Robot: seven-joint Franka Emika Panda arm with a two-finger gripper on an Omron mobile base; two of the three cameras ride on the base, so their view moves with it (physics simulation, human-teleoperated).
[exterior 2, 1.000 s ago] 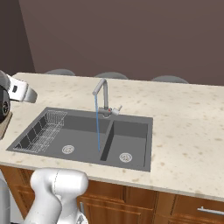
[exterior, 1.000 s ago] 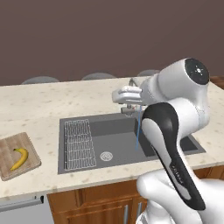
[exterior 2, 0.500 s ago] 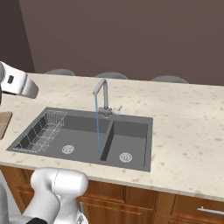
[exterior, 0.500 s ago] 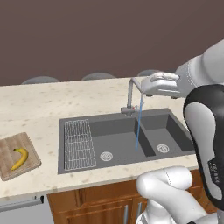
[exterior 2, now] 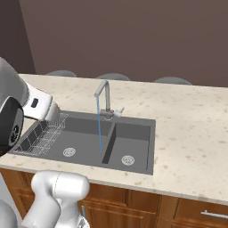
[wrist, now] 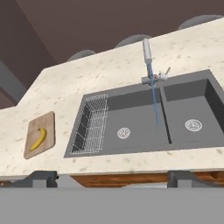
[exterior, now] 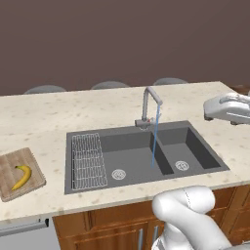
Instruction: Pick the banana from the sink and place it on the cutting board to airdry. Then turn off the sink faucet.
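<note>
So the table (exterior: 73,105) is this big speckled beige slab, and everything else I'll place relative to the sink (exterior: 141,154) sunk into the middle of it. The sink's dark grey, two basins, with a white wire rack (exterior: 89,160) sitting in the left end of the bigger one. The sink faucet (exterior: 149,105) stands at the sink's back edge, and a thin blue stream of water (exterior: 155,141) is running down into the large basin, so that part isn't done. Off to the left of the sink, well apart from it, the cutting board (exterior: 18,173) lies flat, and the banana (exterior: 22,177) is already on it, so I'd say what's left is the faucet. Its little lever (wrist: 164,74) by the base looks like the bit to push: stiff metal, smooth, probably slippery when wet, so nudge it near the tip. The tool (wrist: 111,177) hangs high above the sink's front edge, spread wide and carrying nothing.
</note>
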